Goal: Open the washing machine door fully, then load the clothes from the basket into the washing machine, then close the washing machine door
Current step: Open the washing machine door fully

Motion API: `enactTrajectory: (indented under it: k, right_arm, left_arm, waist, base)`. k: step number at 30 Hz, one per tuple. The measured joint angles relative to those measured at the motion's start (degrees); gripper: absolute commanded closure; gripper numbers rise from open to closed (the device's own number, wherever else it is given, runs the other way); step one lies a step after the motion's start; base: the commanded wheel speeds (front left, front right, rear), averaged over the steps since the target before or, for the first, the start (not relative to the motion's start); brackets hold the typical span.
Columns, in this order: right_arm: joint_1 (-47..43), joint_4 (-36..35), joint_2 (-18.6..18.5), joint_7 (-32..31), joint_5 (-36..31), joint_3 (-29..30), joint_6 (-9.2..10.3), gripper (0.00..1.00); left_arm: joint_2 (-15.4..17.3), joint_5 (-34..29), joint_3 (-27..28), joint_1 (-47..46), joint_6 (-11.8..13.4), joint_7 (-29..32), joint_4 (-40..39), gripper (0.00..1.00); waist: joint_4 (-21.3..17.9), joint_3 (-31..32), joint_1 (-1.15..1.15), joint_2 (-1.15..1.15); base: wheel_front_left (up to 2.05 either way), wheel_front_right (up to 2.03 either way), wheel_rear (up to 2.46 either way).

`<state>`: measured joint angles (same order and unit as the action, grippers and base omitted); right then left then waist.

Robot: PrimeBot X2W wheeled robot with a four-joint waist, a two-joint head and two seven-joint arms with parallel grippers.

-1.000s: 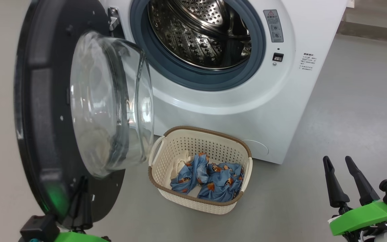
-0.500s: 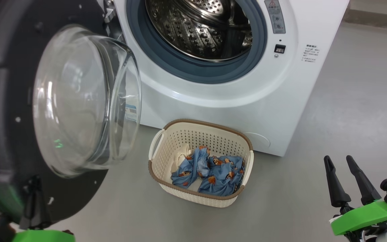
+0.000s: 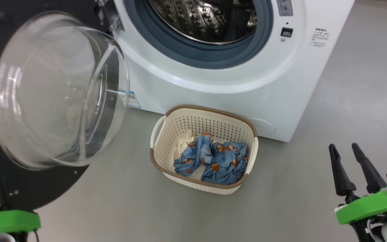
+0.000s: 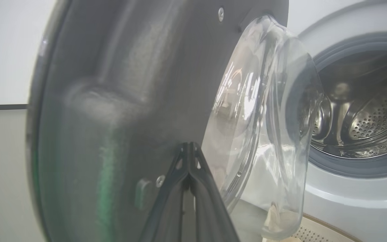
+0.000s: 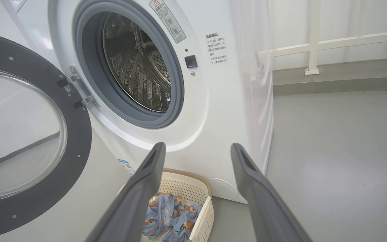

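Smooth grey floor [image 3: 314,208] being seen across lower frame; white railing [image 5: 314,43] being seen upper right in right wrist view. One washing machine [image 3: 213,97] being shown top centre. One washing machine door [image 3: 29,191] being shown swung open, left. One basket [image 3: 166,168] being kept on floor, centre, just before machine. Clothes [image 3: 220,161] being held inside: blue pieces bunched, number unclear, plus one cream cloth [image 3: 183,143]. Left gripper [image 4: 188,145] fingers being pressed together, tips at door's dark inner face. Right gripper [image 3: 343,146] fingers being held apart, lower right.
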<state>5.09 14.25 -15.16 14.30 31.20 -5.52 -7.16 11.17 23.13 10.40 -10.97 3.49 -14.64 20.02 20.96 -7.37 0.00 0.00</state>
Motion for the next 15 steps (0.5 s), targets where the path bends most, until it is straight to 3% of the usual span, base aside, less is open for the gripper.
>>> enactTrajectory:
  k: [15]
  right_arm:
    - [2.77, -0.6, -2.05, 0.0, -0.01, -0.15, 0.0, 0.0]
  left_arm:
    - [1.86, -2.27, 8.67, -8.63, -2.11, -0.02, 8.59, 1.0]
  waist:
    - [0.13, -4.6, 0.0, 0.0]
  base:
    - [0.0, 0.0, 0.0]
